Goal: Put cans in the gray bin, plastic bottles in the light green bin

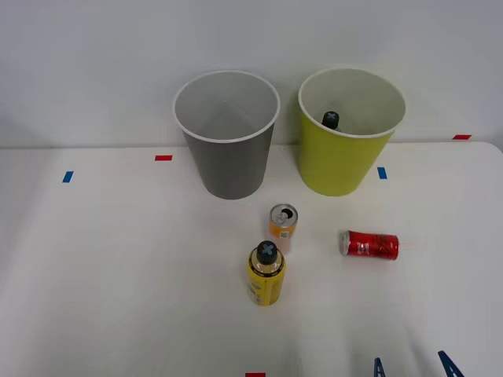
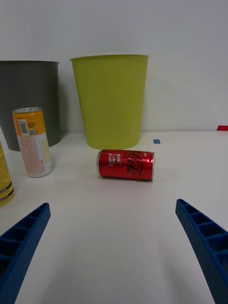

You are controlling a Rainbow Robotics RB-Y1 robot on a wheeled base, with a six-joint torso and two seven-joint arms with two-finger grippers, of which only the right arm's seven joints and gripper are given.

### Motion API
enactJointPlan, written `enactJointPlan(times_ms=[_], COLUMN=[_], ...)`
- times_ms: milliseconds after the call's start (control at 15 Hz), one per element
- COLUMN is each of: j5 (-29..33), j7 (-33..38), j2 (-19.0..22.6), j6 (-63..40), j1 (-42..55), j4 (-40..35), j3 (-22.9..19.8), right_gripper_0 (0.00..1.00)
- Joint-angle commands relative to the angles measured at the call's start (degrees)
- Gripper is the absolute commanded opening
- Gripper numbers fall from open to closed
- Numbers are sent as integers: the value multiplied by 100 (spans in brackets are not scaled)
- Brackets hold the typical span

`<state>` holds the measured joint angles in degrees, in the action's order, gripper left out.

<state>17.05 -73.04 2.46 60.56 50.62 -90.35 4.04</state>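
The small red metal can [image 2: 126, 165] lay on its side on the white tabletop [image 1: 118, 275], near the light green bin [image 1: 346, 149]. Light, slippery, probably easily dented; the wide-open claw [image 2: 114, 251] should grip across its round middle.

Robot test lab, plain white table [image 1: 118, 275], coloured tape markers [image 1: 163, 158], bare white wall [image 1: 94, 55]

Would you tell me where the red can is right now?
In the front view the red can lies on its side on the table, right of the upright orange can and in front of the light green bin.
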Motion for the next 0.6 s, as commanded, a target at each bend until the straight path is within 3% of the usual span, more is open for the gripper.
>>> enactJointPlan(times_ms=[67,600], j5=[0,0], j7=[0,0], j2=[0,0], j6=[0,0], j1=[0,0], j4=[0,0], j3=[0,0], right_gripper_0=[91,91])
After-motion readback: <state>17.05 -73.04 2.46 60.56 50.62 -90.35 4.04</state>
